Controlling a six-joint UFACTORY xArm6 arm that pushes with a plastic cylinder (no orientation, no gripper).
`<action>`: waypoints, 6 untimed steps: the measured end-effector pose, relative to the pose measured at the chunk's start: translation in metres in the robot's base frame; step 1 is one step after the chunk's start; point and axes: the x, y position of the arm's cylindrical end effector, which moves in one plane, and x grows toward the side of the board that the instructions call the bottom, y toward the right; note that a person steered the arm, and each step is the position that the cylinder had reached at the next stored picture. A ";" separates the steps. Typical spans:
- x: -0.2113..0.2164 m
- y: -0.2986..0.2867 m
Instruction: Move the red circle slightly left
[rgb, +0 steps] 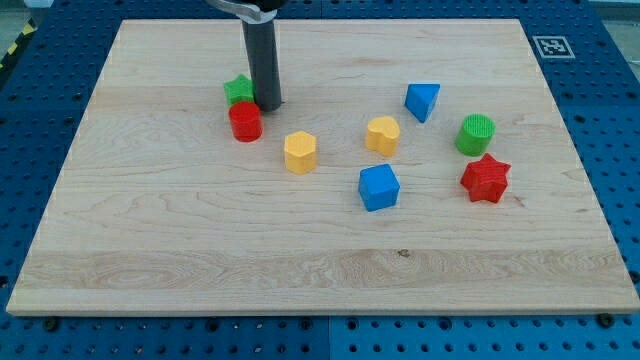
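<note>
Rod tip (269, 104) is down on the wooden board (180, 250), just up-right of the red circle (245, 121) at the view's upper left (bare rod, no jaws, holding nothing). Green block (238, 90) sits just beside both. Risk: a leftward push from this angle could drive red down-left, or drag green along. No readable text, only a square marker (550, 46) off the board's top-right corner.

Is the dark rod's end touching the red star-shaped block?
No: my tip is at the view's upper left beside the red circle block, far from the red star block at the right.
</note>
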 end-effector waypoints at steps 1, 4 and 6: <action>-0.003 0.004; 0.026 0.009; 0.041 -0.016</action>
